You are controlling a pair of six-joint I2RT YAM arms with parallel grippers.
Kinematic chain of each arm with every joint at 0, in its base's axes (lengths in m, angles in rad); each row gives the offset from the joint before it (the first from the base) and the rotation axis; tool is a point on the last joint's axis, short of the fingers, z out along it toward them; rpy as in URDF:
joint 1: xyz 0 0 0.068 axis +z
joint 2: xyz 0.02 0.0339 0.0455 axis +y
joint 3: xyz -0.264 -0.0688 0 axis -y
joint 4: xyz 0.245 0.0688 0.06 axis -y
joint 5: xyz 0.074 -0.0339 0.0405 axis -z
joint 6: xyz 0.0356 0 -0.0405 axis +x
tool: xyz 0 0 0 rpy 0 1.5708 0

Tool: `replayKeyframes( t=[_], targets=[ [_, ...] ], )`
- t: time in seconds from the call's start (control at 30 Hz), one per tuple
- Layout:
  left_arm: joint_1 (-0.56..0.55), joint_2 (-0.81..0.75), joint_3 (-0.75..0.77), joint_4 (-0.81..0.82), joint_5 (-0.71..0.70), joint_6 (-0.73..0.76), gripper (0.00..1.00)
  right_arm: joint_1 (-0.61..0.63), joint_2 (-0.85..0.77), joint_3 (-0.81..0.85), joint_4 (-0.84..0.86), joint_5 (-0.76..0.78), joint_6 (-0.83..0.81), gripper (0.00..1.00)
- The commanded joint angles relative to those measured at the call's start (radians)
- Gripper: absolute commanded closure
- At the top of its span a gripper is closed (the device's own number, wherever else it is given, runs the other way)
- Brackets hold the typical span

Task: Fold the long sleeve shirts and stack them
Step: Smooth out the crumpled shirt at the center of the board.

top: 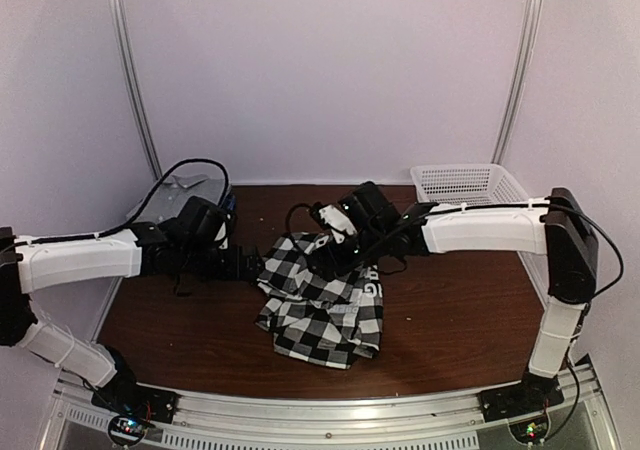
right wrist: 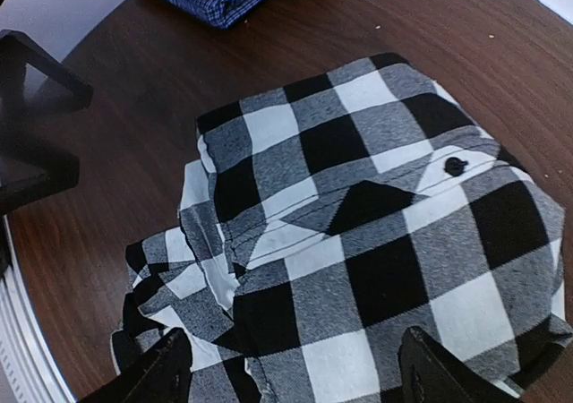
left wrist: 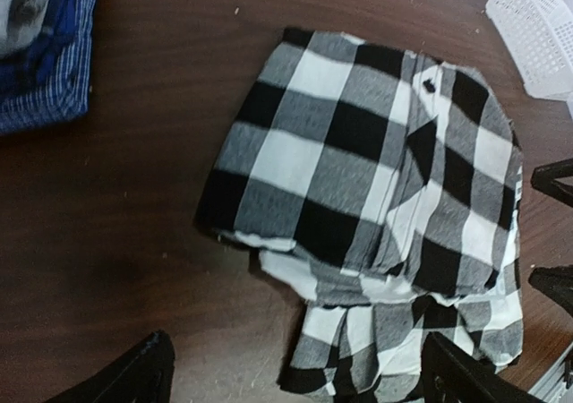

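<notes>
Plaid shirt (top: 320, 305) half-folded, middle of table (top: 460, 310), loose edges toward near edge. My left claw (left wrist: 300, 376) and right claw (right wrist: 291, 367) both wide over it, holding nothing. Blue shirt (left wrist: 49, 72) far-left corner, mesh basket (top: 465, 182) far-right corner, both apart from plaid.

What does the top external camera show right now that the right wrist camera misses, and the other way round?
Top external only: the white plastic mesh basket at the table's far right corner. Right wrist only: a small black button on the shirt's pocket flap. Both: the partly folded black-and-white plaid shirt on the dark brown table.
</notes>
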State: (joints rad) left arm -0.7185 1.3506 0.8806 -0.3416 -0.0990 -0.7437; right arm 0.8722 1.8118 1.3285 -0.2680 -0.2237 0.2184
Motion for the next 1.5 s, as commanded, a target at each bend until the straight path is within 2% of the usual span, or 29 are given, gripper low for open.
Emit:
replayKeyframes(
  t=[0.0, 0.17, 0.4, 0.77, 0.9, 0.97, 1.1, 1.17, 1.2, 1.47],
  targets=[
    [0.008, -0.083, -0.106, -0.016, 0.059, -0.114, 0.02, 0.098, 0.113, 0.135, -0.081, 0.178, -0.103, 0.18],
    [0.009, -0.130, -0.222, 0.014, 0.098, -0.206, 0.02, 0.184, 0.230, 0.244, -0.080, 0.266, -0.134, 0.15],
    [0.010, -0.164, -0.350, 0.119, 0.196, -0.313, 0.04, 0.218, 0.373, 0.382, -0.079, 0.282, -0.144, 0.17],
    [0.009, -0.116, -0.405, 0.253, 0.307, -0.327, 0.13, 0.218, 0.559, 0.515, -0.097, 0.329, -0.102, 0.27],
    [0.008, -0.066, -0.402, 0.269, 0.347, -0.294, 0.15, 0.214, 0.570, 0.560, -0.125, 0.386, -0.040, 0.40],
    [0.008, -0.037, -0.402, 0.281, 0.358, -0.280, 0.16, 0.209, 0.564, 0.564, -0.114, 0.394, -0.013, 0.51],
    [0.007, 0.025, -0.414, 0.358, 0.399, -0.275, 0.21, 0.192, 0.561, 0.577, -0.082, 0.399, 0.038, 0.84],
    [0.001, 0.056, -0.408, 0.385, 0.400, -0.277, 0.21, 0.182, 0.555, 0.586, -0.090, 0.412, 0.060, 0.97],
    [-0.006, 0.071, -0.402, 0.392, 0.396, -0.278, 0.22, 0.176, 0.544, 0.580, -0.090, 0.413, 0.067, 1.00],
    [-0.121, 0.157, -0.360, 0.434, 0.242, -0.404, 0.33, 0.124, 0.344, 0.415, -0.098, 0.447, 0.049, 1.00]
  ],
)
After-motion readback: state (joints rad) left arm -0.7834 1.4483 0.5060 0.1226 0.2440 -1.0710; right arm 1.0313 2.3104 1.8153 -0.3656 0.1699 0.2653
